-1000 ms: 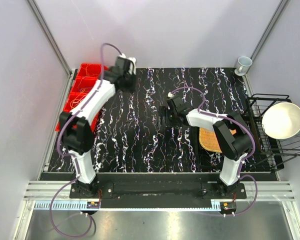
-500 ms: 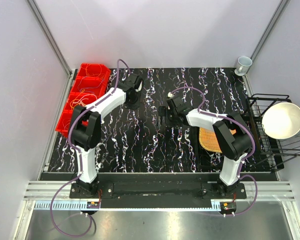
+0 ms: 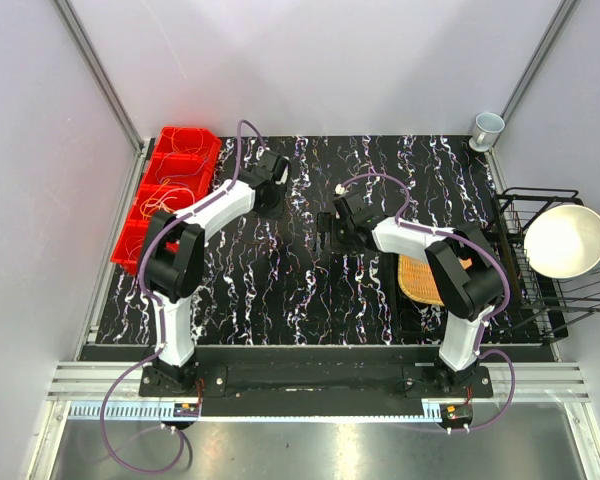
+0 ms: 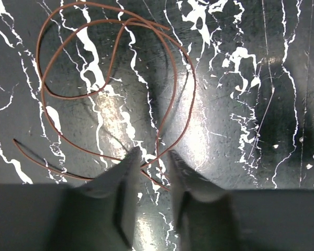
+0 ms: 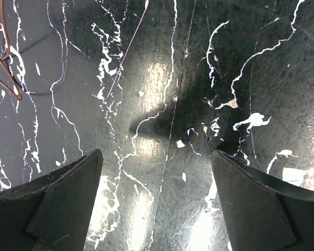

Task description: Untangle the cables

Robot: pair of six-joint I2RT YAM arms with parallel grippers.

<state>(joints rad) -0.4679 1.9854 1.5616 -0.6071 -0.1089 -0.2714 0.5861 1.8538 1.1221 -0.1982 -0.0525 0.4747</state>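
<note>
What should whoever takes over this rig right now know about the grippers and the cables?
Left gripper: jaws narrowly apart over the brown cable, which passes between the tips unpinched.
Right gripper: open wide, empty, above the mat.
Done: that cable lies alone on the mat in a loose, self-crossing loop.
To do: more cables sit in the red bins; whether tangled, cannot tell.

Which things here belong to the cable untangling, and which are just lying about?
In the job: reddish-brown cable, lying looped between the left fingers; pale cables in the red bins.
Lying about: cup, white bowl, wire rack, woven basket.
</note>
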